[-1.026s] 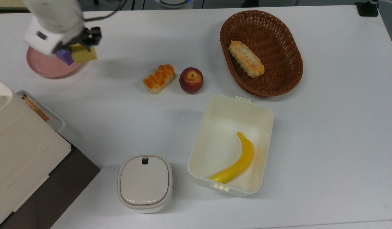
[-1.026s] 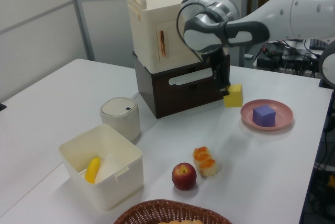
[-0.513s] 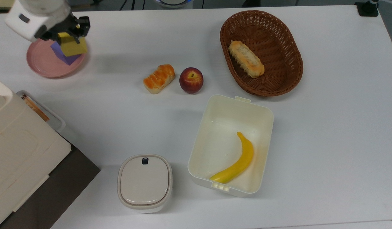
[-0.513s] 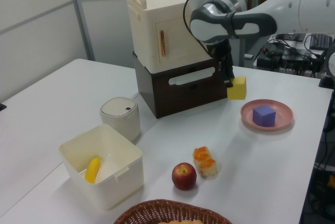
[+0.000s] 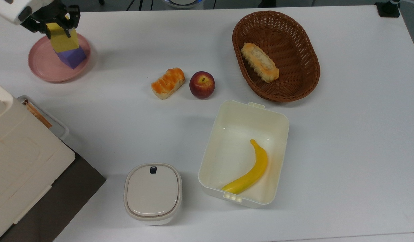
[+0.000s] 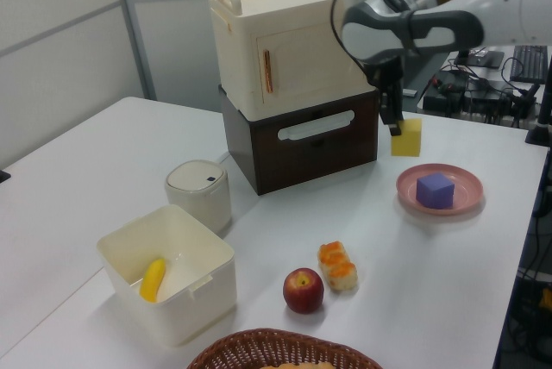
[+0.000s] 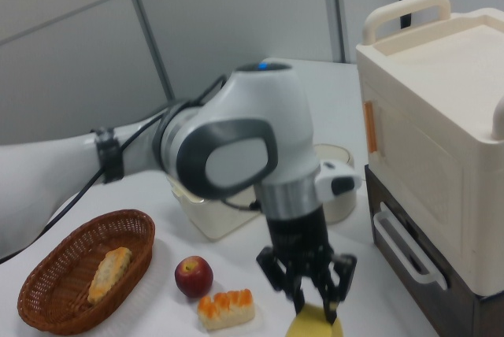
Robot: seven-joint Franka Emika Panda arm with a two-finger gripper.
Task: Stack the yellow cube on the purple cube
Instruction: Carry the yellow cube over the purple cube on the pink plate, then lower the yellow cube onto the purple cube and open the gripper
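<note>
My tool (image 6: 395, 124) grips the yellow cube (image 6: 406, 138), held in the air above the pink plate (image 6: 466, 200), clear of the purple cube (image 6: 435, 190). No readable labels.

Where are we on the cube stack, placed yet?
Not yet. Done: the gripper has the yellow cube grasped and lifted clear of the table. In hand: it hangs in the air near the pink plate; in the left view it sits up and to the left view's left of the purple cube, with a clear gap between them. Left: line up over the purple cube, lower, release.
</note>
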